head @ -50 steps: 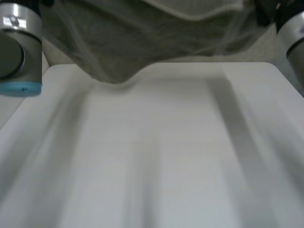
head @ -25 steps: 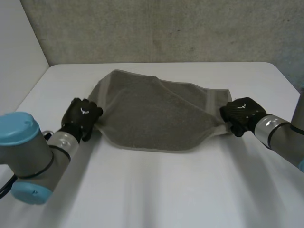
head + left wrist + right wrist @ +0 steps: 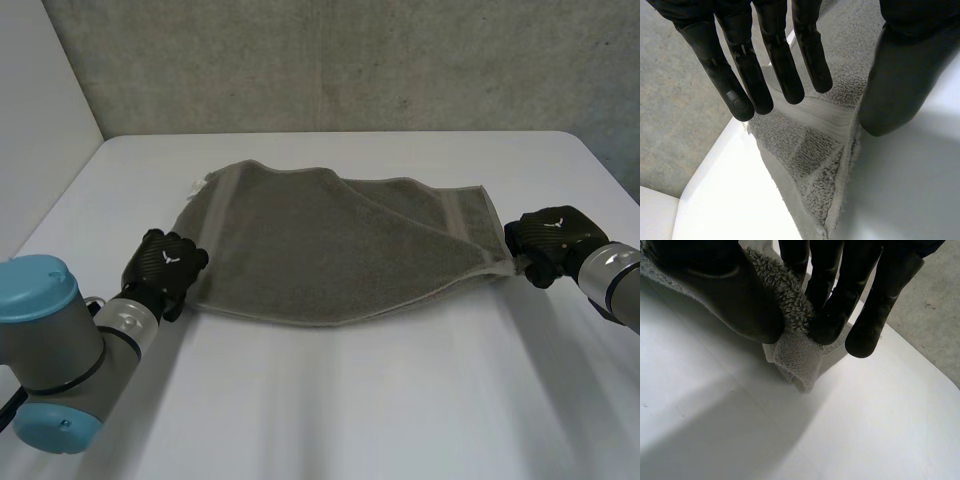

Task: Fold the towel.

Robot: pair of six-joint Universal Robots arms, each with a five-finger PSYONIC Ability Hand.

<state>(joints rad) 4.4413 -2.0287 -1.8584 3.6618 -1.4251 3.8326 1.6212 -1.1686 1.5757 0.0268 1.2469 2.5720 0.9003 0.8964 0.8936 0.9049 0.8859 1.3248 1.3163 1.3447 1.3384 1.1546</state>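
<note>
A grey towel (image 3: pixel 330 240) lies spread across the white table (image 3: pixel 400 400), with one layer folded over at a slant and its near edge curving. My left hand (image 3: pixel 165 265) sits at the towel's near left corner. In the left wrist view its fingers (image 3: pixel 765 65) are straight and lifted off the cloth, and the thumb (image 3: pixel 895 75) stands apart beside the towel's corner (image 3: pixel 815 150). My right hand (image 3: pixel 550 238) is at the towel's right end. There the thumb (image 3: pixel 725 290) and fingers (image 3: pixel 840 300) pinch the towel's corner (image 3: pixel 795 357) just above the table.
A grey concrete wall (image 3: pixel 330 60) runs beyond the table's far edge, and a white wall (image 3: pixel 40 110) stands at the left. Bare table surface stretches in front of the towel toward me.
The towel came down from hanging in the air and now lies flatter and wider. My right hand pulled its end to the right. My left hand's fingers straightened off the corner.
</note>
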